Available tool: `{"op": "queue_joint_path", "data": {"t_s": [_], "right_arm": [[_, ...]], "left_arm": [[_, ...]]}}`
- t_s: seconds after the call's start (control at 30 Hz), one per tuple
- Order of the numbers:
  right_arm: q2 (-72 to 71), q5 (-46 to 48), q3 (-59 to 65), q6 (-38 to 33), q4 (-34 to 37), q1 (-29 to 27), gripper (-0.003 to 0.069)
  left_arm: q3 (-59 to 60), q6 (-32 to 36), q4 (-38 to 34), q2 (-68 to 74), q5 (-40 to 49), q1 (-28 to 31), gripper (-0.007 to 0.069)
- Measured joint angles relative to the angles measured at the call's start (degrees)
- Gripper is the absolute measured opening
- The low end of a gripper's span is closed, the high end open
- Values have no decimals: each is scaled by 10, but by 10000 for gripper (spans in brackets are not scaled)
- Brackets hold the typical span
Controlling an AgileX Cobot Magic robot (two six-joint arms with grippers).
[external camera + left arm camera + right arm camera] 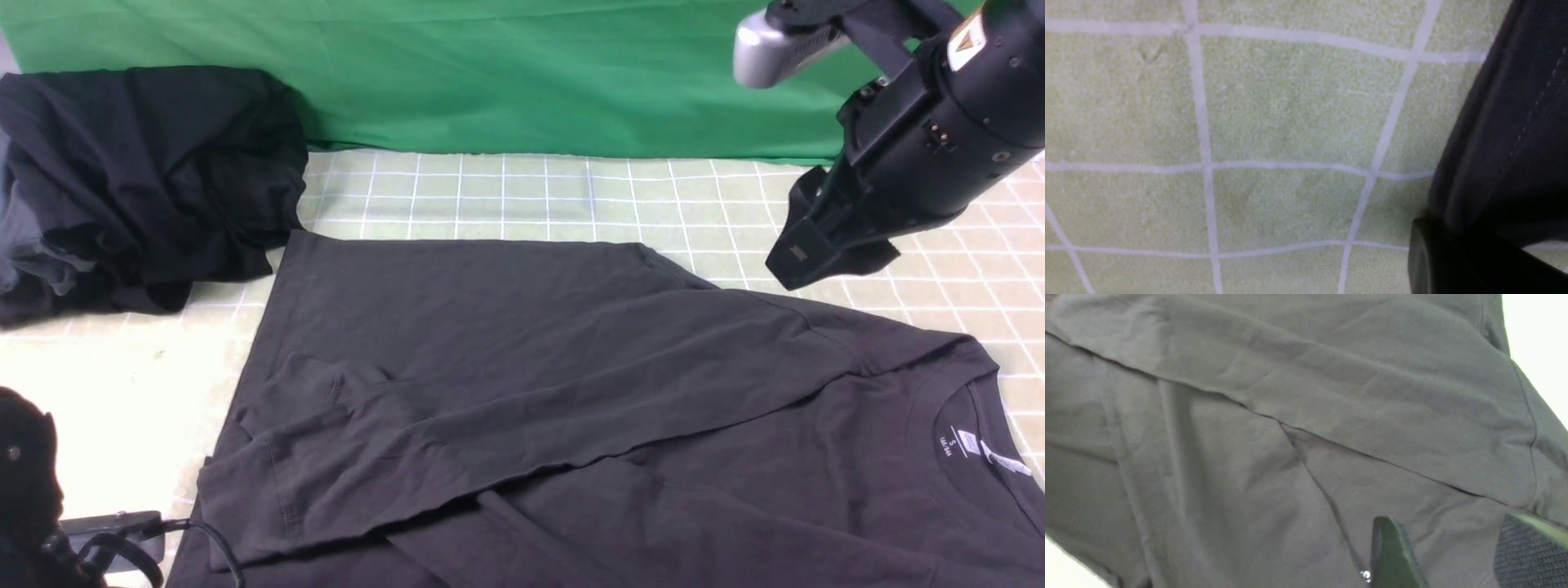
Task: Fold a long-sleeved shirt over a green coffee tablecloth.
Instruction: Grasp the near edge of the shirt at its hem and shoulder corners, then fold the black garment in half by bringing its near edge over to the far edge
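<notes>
Green coffee tablecloth (506,196) beneath long-sleeved shirt (522,343): left fingers (1437,261) seemingly nip its hem, might slip; right fingers (1392,555) gape empty.

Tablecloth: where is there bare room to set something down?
Free: the strip of tablecloth between shirt and green backdrop; the near-left patch between garment pile and shirt. Crowded: near side, all shirt; right gripper hangs over far right.

The long-sleeved shirt (522,343) was charcoal grey, the tablecloth (522,196) pale yellow-green with a white grid, the backdrop (490,73) plain green, the garment pile (147,180) black.
</notes>
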Motion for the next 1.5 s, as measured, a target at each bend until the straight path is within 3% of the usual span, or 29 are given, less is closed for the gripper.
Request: {"op": "queue_joint_path", "data": {"t_s": [0.2,0.33,0.53,0.67,0.87,0.93,1.03,1.07,1.1,1.13,1.17,1.33,1.5], "right_arm": [[-53,0,128,-16,16,38,335],[-63,-29,259,-13,43,118,359],[-42,-169,410,33,25,265,545],[-14,-204,443,80,9,285,568],[39,-257,451,87,8,299,570],[52,-258,451,87,7,300,553],[56,-259,450,88,-9,301,379],[55,-258,450,88,-11,301,275],[55,-257,450,87,-11,301,257],[51,-248,450,87,-11,301,136],[47,-242,451,87,-11,301,84],[-27,-208,451,96,-40,302,43],[-81,-162,408,133,-121,267,43]], "left_arm": [[-47,1,24,-9,62,0,11],[-69,-1,30,-40,85,0,11],[-71,-1,32,-84,90,0,11],[-71,-1,26,-87,91,0,11],[-71,-1,14,-87,92,0,11],[-71,-1,14,-87,92,0,11],[-71,-1,12,-89,93,0,11],[-71,-1,8,-94,93,0,11],[-71,-1,8,-95,93,0,11],[-71,-1,2,-105,93,0,11],[-71,-1,-3,-114,93,0,11],[-99,-5,-40,-166,95,0,11],[-198,-27,-16,-162,96,1,11]]}}
